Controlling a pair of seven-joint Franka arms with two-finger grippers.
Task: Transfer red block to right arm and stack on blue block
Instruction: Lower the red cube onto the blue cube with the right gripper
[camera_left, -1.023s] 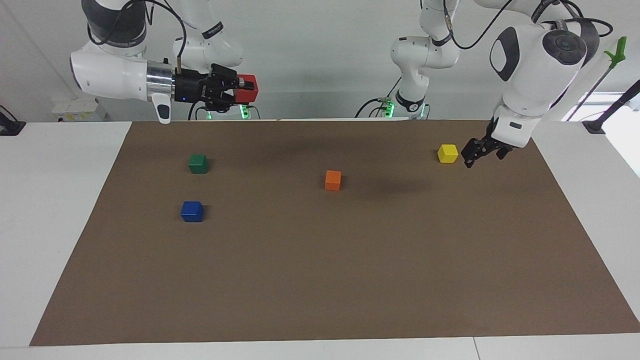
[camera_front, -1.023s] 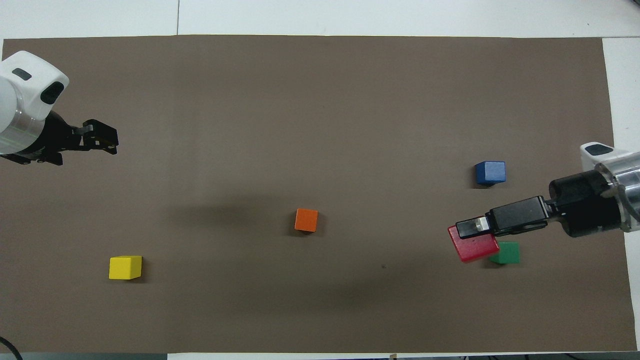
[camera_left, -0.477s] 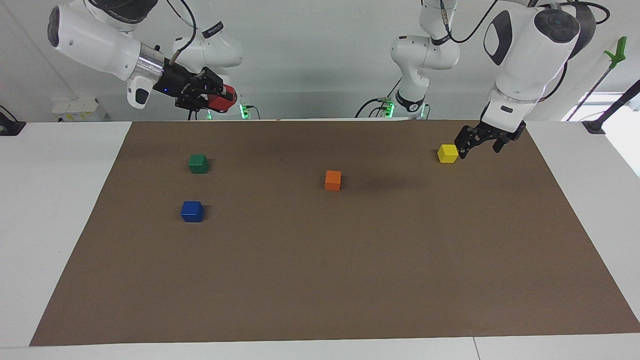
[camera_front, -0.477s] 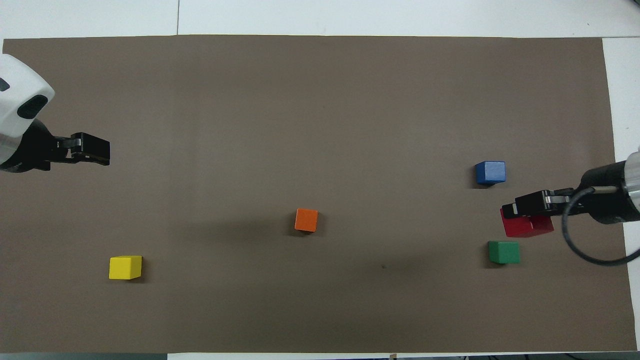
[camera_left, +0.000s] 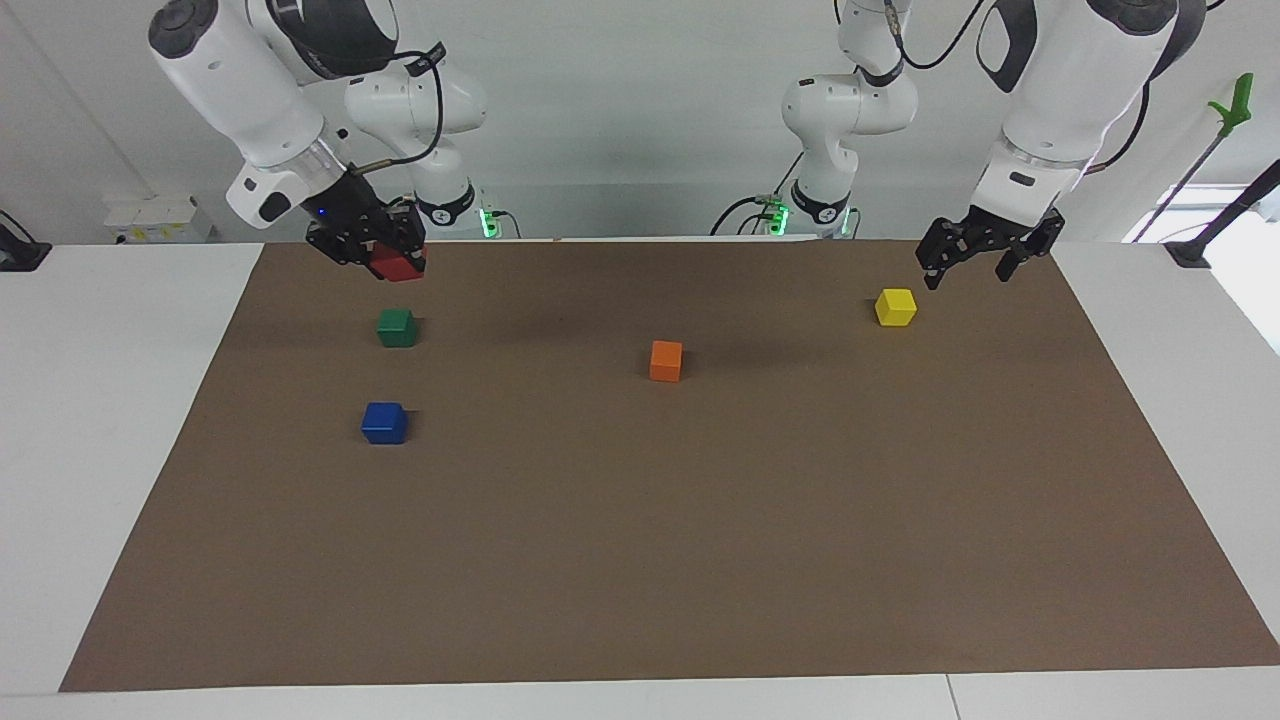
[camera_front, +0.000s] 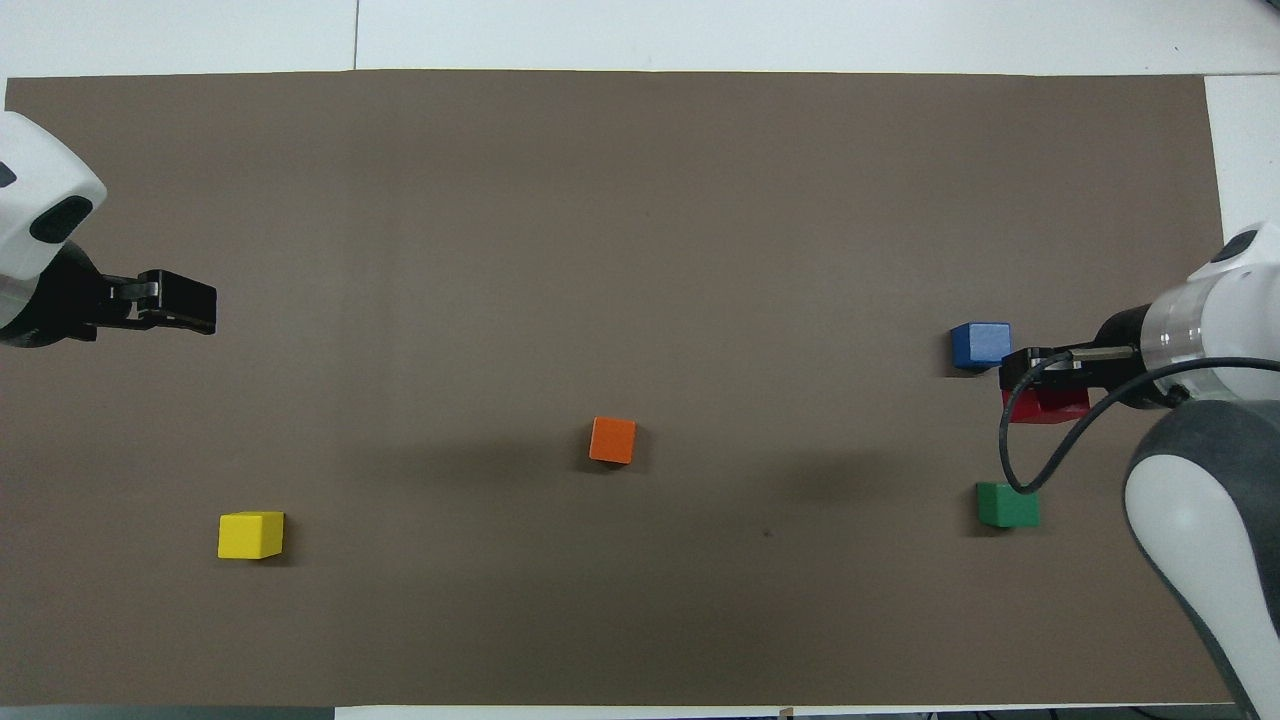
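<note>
Brown matting covers our worktop (camera_left: 700, 560); our right pincer (camera_left: 385, 250) pinches the small bright red cube (camera_left: 398, 264) aloft (left pincer (camera_left: 985, 255) waits, spread). Misaligned lowering could topple it off the deep blue cube (camera_left: 384, 423).

Robotics laboratory: two white arms mounted along one edge of a white bench (camera_left: 120, 420), brown mat (camera_left: 700, 520) laid across it, plain white walls, trailing cables.

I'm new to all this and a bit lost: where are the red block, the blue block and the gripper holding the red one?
red block (camera_left: 400, 266), facing view, its front face.
blue block (camera_left: 384, 423), facing view, its middle.
right gripper (camera_left: 383, 243), facing view, between its fingertips.
</note>
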